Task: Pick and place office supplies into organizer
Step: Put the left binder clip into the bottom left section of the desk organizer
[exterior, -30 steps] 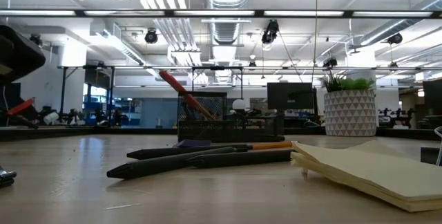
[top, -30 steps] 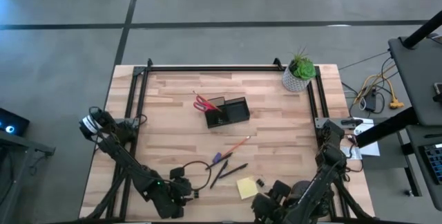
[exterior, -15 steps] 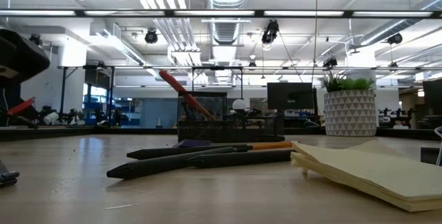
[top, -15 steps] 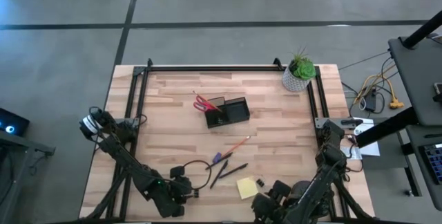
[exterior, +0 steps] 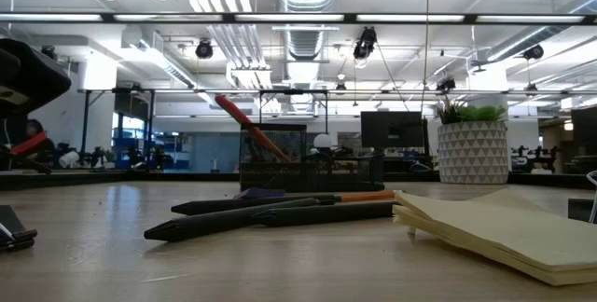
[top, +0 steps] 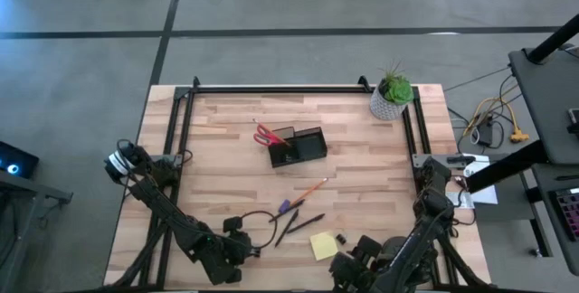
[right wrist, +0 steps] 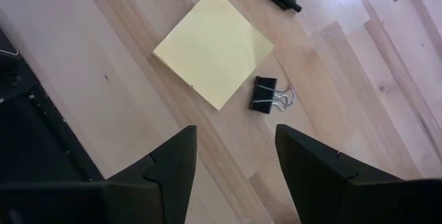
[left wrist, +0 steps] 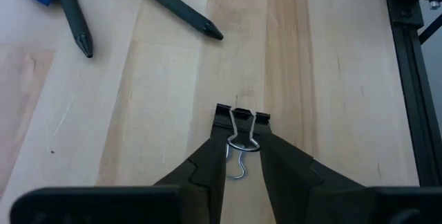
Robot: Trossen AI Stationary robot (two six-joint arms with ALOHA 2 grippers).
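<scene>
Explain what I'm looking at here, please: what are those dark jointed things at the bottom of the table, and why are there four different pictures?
Those are two robot arms, each ending in a two-finger gripper. One picture looks straight down on the wooden table, one looks across it at table height, and two come from cameras on the arms' wrists.

On the table lie a black organizer with red scissors at it, an orange pencil, a small purple-blue block, dark pens, a yellow sticky-note pad and a black binder clip beside the pad. A potted plant stands in the far corner.

The left gripper has its fingers around the wire handles of another binder clip; whether it grips yet, I cannot tell. The right gripper hangs open above the pad, holding nothing.
</scene>
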